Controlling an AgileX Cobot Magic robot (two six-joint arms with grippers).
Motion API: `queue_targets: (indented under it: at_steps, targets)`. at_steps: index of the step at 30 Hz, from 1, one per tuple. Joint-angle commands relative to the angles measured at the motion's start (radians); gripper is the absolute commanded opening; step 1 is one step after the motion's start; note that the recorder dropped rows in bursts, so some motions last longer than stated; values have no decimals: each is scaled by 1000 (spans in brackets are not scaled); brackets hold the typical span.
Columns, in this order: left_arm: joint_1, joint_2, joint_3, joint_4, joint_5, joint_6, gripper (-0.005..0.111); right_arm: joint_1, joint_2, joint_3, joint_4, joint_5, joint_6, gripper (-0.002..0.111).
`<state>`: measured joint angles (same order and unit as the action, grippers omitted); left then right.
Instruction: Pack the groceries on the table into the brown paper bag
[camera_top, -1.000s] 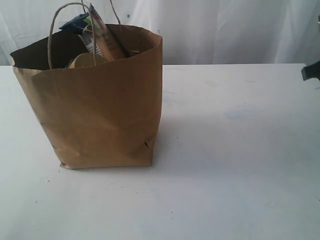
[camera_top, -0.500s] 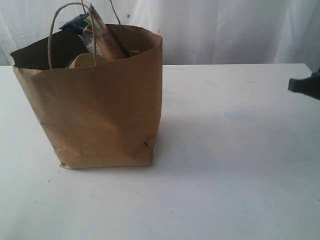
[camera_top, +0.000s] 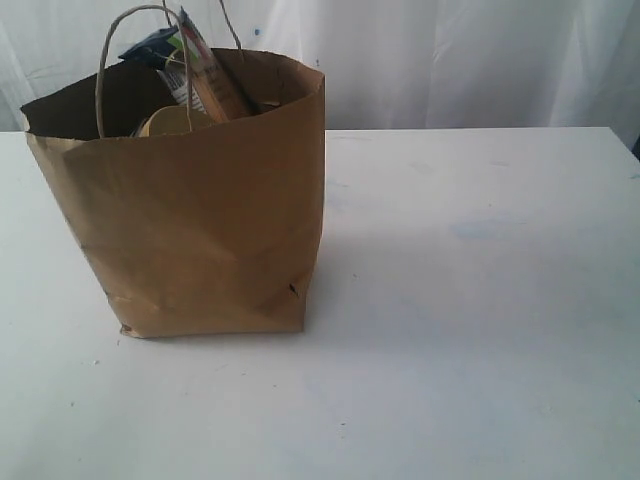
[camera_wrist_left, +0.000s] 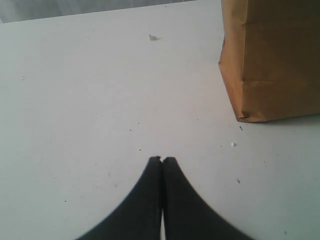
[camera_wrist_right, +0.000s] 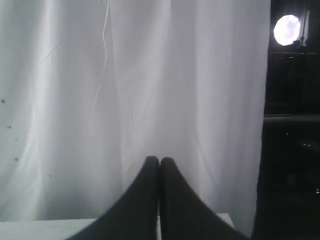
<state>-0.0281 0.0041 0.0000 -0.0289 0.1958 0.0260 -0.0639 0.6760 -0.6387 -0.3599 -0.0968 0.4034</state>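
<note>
The brown paper bag (camera_top: 190, 195) stands upright on the left of the white table (camera_top: 480, 300). Groceries sit inside it: a long navy-orange spaghetti pack (camera_top: 200, 65) pokes out of the top, and a gold lid (camera_top: 170, 122) shows just below the rim. One bottom corner of the brown paper bag (camera_wrist_left: 272, 60) shows in the left wrist view. My left gripper (camera_wrist_left: 162, 160) is shut and empty above the bare table, apart from the bag. My right gripper (camera_wrist_right: 159, 160) is shut and empty, facing the white curtain. Neither gripper shows in the exterior view.
A white curtain (camera_top: 450, 60) hangs behind the table. Small white crumbs (camera_wrist_left: 233, 144) lie on the tabletop near the bag's corner, and another speck (camera_wrist_left: 153, 37) lies farther off. A dark area with a round lamp (camera_wrist_right: 286, 29) is beside the curtain.
A dark gripper at the right edge of the exterior view came a little further in, then left the view. The bag and its contents have not moved.
</note>
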Motion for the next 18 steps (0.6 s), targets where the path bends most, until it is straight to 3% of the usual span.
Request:
queue_targets:
  at_steps: [1,4,18]
  targets:
    - [-7,-4,0,0,0,1,0,-6,-36,87,-7,28,-137,0]
    - [-7,-4,0,0,0,1,0,-6,-19,151,-7,-63,-126,0]
    - [-7,-4,0,0,0,1,0,-3,-14,174,0,-24,-57,0]
